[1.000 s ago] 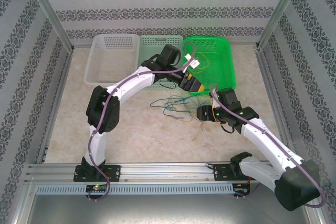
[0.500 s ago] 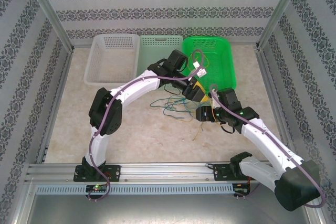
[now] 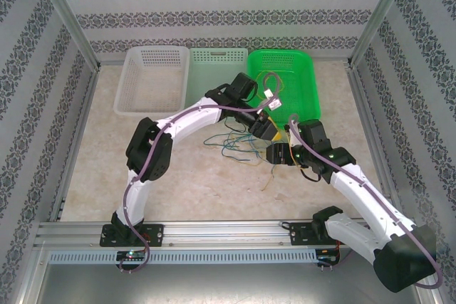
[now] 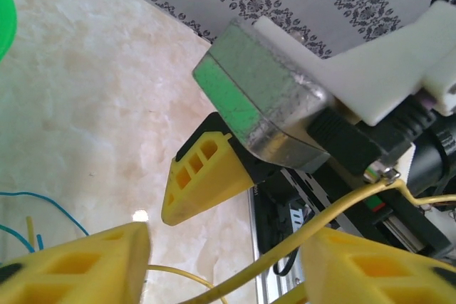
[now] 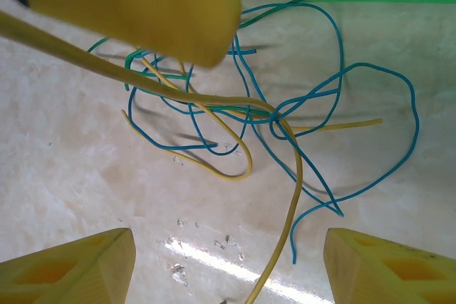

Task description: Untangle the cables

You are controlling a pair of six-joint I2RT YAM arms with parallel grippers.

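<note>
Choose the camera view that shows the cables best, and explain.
Right wrist: it looks straight down on the cables, close enough to trace each loop and crossing. The top view shows them small and thin between the arms. The left wrist shows one yellow cable and a few blue ends.

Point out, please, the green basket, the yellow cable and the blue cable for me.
green basket (image 3: 311,83), top external view, on its right wall.
yellow cable (image 5: 298,183), right wrist view, on the stretch running down below the knot.
blue cable (image 5: 416,122), right wrist view, on the outer bend of its right loop.
</note>
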